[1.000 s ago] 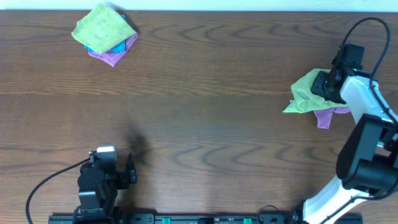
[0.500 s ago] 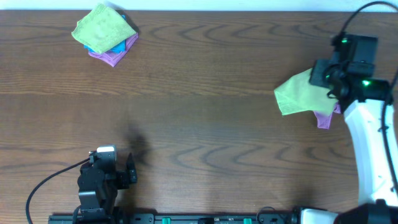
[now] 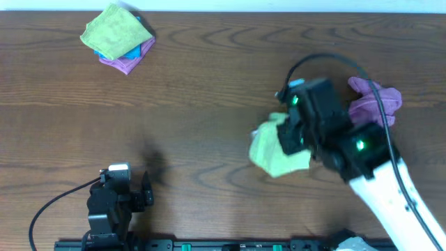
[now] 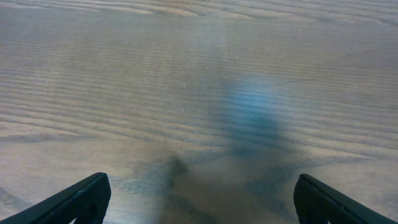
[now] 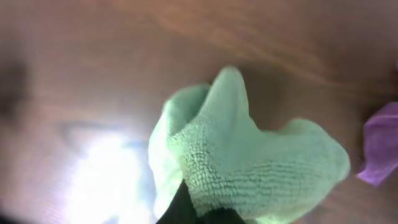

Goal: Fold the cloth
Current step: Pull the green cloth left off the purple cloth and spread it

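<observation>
From overhead, the big change is on the right. A second ago the right tool (image 3: 286, 139) sat at the right edge of the counter (image 3: 209, 84), down on a heap of two cloths. Now it has swung inward and stands between the counter's middle and its right edge, and the green cloth (image 3: 277, 152) has come with it. The cloth hangs bunched from the tool, not spread. The purple cloth (image 3: 376, 103) has stayed behind near the right edge, well apart from the green one. So the two are separated, and I judge the folding itself has not begun (the cloth must first be laid flat). The stack of folded cloths (image 3: 118, 38) in the far left corner has not moved, and the left tool (image 3: 145, 192) is parked at the near edge, left side, as before.

In the left wrist view, the left tool's two fingers stand wide apart with only bare wood between them. It holds nothing.

In the right wrist view, the picture is smeared by motion. The green cloth fills the middle, gathered into a lump, with its lower fold pinched in the dark fingers at the bottom edge. The right tool is closed on it. A sliver of purple shows at the right edge.
</observation>
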Robot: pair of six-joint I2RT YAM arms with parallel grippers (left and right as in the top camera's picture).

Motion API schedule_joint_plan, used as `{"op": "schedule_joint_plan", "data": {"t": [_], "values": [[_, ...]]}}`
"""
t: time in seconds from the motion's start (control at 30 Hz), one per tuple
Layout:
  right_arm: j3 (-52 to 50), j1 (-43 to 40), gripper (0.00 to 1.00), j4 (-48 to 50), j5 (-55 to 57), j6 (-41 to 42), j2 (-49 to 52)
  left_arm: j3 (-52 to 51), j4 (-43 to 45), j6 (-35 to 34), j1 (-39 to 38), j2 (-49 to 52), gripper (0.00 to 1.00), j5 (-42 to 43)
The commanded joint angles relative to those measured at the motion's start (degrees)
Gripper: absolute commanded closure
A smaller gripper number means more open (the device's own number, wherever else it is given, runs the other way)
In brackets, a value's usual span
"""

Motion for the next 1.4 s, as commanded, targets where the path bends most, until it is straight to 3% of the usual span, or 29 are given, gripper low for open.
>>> {"op": "schedule_joint_plan", "data": {"t": [0.0, 0.13, 0.3, 0.7, 0.87, 1.03, 1.1, 1.13, 1.17, 1.2, 1.37], "values": [[0.44, 3.69, 0.99, -2.32, 0.07, 4.55, -2.91, -0.59, -0.17, -0.39, 0.39, -0.33, 0.05, -0.85], [0.44, 6.99, 0.99, -5.9, -3.85, 6.01, -4.13, -0.59, -0.17, -0.39, 0.39, -0.33, 0.05, -0.85], [0.44, 7.65, 0.98, -8.55, -0.61, 6.27, -3.93, -0.59, -0.17, -0.39, 0.39, -0.33, 0.05, -0.85], [1.55, 7.65, 0.99, 17.68, -4.44, -3.48, 9.05, -0.59, -0.17, -0.39, 0.39, -0.33, 0.05, -0.85], [2.34, 6.21, 0.99, 14.73, 4.94, -4.5, 10.25, -0.59, -0.17, -0.39, 0.39, -0.33, 0.05, -0.85], [2.08, -2.43, 0.98, 9.09, 13.77, -3.45, 15.91, -0.59, -0.17, -0.39, 0.39, -0.33, 0.05, -0.85], [2.08, -7.96, 0.83, 9.2, 19.34, 0.09, 19.28, -0.59, -0.17, -0.39, 0.39, -0.33, 0.05, -0.85], [2.08, -10.29, 0.66, 9.35, 20.13, 1.09, 20.11, -0.59, -0.17, -0.39, 0.39, -0.33, 0.05, -0.85], [2.08, -12.44, 0.4, 9.44, 20.0, 1.38, 20.46, -0.59, -0.17, -0.39, 0.39, -0.33, 0.05, -0.85], [2.1, -14.64, 0.01, 9.38, 20.0, 2.27, 20.35, -0.59, -0.17, -0.39, 0.39, -0.33, 0.05, -0.85], [2.12, -17.81, 0.01, 8.04, 8.98, 2.49, 15.76, -0.59, -0.17, -0.39, 0.39, -0.33, 0.05, -0.85]]}}
